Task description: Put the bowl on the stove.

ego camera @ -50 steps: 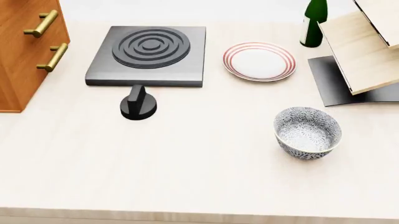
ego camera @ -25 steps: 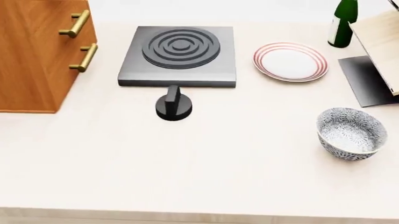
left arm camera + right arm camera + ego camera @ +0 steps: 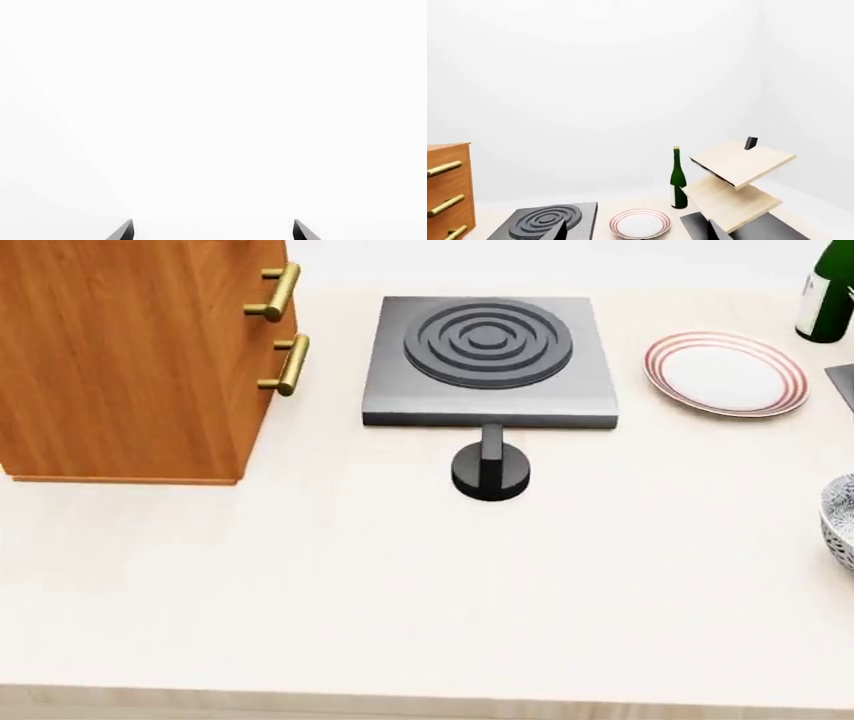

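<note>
The bowl [image 3: 842,524], white with a grey-blue floral pattern, stands on the light table at the right edge of the head view, only partly in frame. The stove [image 3: 489,362], a dark grey slab with a ringed burner, lies at the back centre, far left of the bowl; it also shows in the right wrist view [image 3: 547,221]. Neither gripper shows in the head view. My left gripper [image 3: 213,231] is open and empty against plain white. My right gripper [image 3: 638,231] is open and empty, held well above the table and facing the stove and plate.
A black round knob [image 3: 490,470] stands just in front of the stove. A red-ringed white plate [image 3: 727,373] and a green bottle [image 3: 825,298] are at the back right. A wooden drawer cabinet [image 3: 134,360] stands at the left. A tilted wooden shelf rack [image 3: 737,185] stands beyond the plate.
The head view has swung left: everything slid right in the picture, the bowl went from centre-right to the right edge, and more of the cabinet shows. Nothing on the table moved.
</note>
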